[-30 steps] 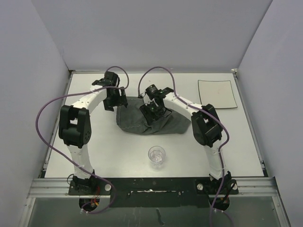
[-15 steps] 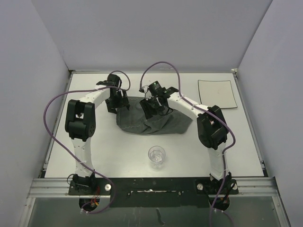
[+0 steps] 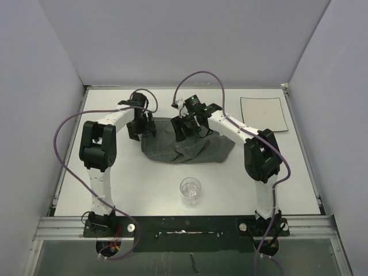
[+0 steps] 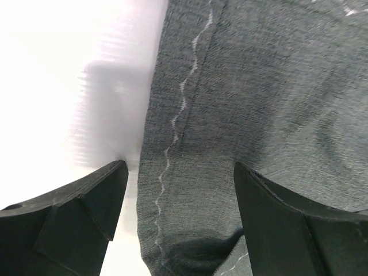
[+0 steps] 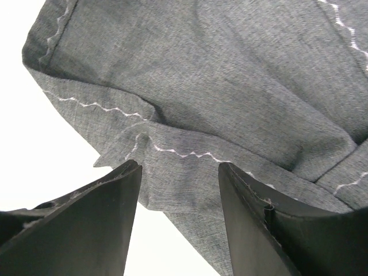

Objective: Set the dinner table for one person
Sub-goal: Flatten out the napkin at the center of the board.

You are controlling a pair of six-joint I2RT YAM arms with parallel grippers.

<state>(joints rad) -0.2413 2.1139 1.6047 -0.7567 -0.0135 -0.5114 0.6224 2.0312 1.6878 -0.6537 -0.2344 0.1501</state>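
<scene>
- The tabletop lies under both arms and reaches out to the white walls. It is stiff, flat and fixed, so we judge there is nothing on it to grip. It only carries the rest.
- What needs handling is the dark grey placemat, rumpled near the middle with one side folded over. It looks soft, light and floppy, so we would take it by a stitched hem or a corner.
- The left fingers are spread across the placemat's left hem, one over bare tabletop and one over cloth, pinching nothing.
- The right fingers are spread above a folded corner, also holding nothing.
- A clear cup stands nearer us and an off-white napkin lies far right, both apart from the placemat.
</scene>
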